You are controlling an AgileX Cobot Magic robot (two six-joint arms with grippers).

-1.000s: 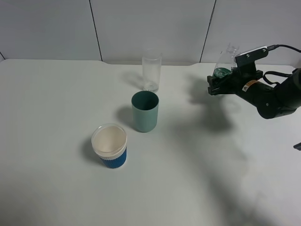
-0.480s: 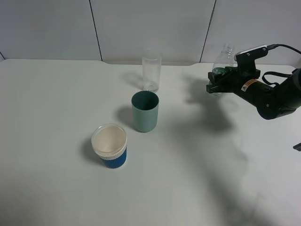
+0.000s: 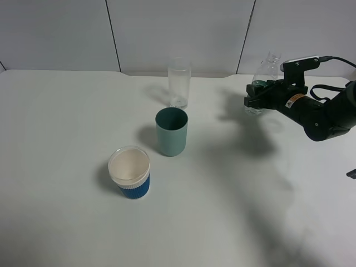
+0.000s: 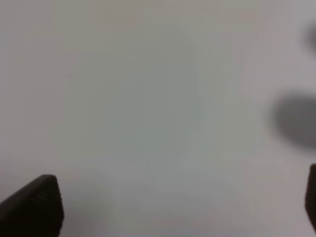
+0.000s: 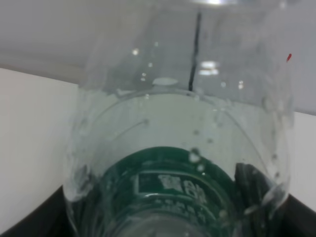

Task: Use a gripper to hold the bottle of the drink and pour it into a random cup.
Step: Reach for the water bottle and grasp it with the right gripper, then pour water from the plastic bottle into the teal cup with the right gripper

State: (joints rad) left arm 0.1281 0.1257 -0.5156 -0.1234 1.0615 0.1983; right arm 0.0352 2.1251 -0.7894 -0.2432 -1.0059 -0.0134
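Exterior high view: bright, even, diffuse light from above; white table (image 3: 67, 167) near overexposed, no hard glare. Soft shadows lie left of teal cup (image 3: 171, 132) and blue cup (image 3: 129, 172); broad faint shadow of arm (image 3: 322, 114) on table. Clear glass (image 3: 179, 83) barely separates from wall (image 3: 55, 33). Left wrist view: wholly out of focus, grey smudged shadows. Right wrist view: bottle (image 5: 182, 148) very close, white specular spots, refraction warps background; label fairly sharp.

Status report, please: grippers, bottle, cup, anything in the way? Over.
Right gripper shut on bottle. Left gripper open, empty. Teal cup upright, untouched; tall glass close behind it.
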